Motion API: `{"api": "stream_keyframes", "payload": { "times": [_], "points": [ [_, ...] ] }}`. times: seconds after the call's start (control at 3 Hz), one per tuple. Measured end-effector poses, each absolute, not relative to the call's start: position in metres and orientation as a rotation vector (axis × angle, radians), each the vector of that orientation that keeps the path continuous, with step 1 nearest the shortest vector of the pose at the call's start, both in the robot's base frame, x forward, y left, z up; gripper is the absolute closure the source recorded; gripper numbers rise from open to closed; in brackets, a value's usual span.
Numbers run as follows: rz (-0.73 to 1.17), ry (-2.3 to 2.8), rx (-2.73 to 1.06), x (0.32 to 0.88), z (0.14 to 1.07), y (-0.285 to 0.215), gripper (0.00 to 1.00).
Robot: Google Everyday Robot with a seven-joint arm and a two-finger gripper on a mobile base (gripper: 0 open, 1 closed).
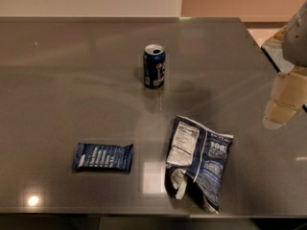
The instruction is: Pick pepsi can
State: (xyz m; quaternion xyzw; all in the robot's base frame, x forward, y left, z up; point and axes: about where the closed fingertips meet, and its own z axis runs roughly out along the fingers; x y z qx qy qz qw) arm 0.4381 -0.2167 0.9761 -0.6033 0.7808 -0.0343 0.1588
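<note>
Nearest, a crumpled dark blue chip bag [201, 159] (nutrition label facing up) lies on the grey bench [72, 90], with a flat blue snack-bar wrapper [103, 157] well to its left. Farther back, the cream gripper [280, 110] hangs at the right edge; it is released, fully open. Beyond, the pepsi can [154, 67] stands upright mid-bench, well apart from the gripper.

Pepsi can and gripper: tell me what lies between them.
Bare tabletop only, in the camera view; gripper at right edge, pepsi can upright mid-table.

Table [72, 80] — pepsi can [154, 67], wrapper [102, 157], bag [199, 162] — tool [279, 115] right
</note>
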Motion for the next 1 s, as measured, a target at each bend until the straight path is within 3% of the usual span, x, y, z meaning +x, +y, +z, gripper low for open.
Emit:
{"api": "stream_keyframes", "payload": {
  "times": [0.33, 1.0],
  "points": [
    [-0.098, 2.232, -1.725, 0.438, 0.976, -0.217, 0.00],
    [-0.005, 2.151, -1.671, 0.502, 0.972, -0.196, 0.00]
  ]
}}
